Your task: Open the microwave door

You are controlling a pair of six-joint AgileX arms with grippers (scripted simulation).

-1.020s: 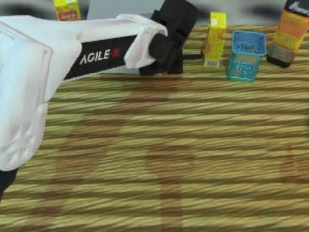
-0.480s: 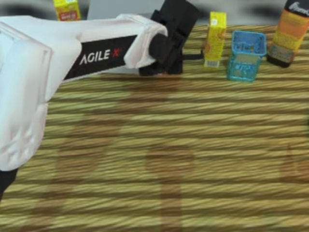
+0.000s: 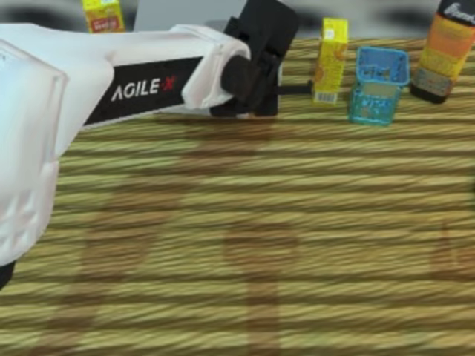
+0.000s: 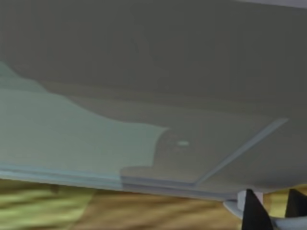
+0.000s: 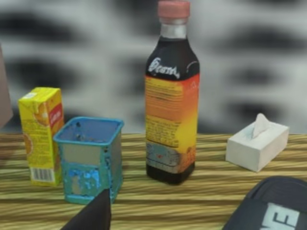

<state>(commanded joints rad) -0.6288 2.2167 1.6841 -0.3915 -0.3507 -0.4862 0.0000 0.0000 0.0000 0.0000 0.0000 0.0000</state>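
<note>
One target: the microwave (image 3: 185, 13) stands at the table's (image 3: 297, 222) far edge, left of centre, mostly hidden under the left arm (image 3: 111, 81).
Microwave door: the microwave door (image 4: 144, 72) fills the left wrist view from very close; its pale window shows, and the panel's lower edge sits just above the table. How far it has swung cannot be told.
Left gripper: the left gripper (image 3: 276, 87) is at the microwave's right front corner, apparently where the handle runs, so a pull would swing the panel outward. Dark fingertips (image 4: 252, 213) show beside a pale curved piece, possibly the handle; whether they are apart or clamped on it cannot be told.
Step in hand: judged as working at the handle side.
Right gripper: parked off the table's right side, unseen from above; only dark parts of it edge into its own wrist view, so its finger state cannot be told.
Bystanders: a juice carton (image 3: 331, 59), blue basket (image 3: 378, 85) and dark bottle (image 3: 445, 52) line the far edge to the right; another carton (image 3: 102, 15) sits at the far left. The nearest carton stands close to the door's likely swing.
</note>
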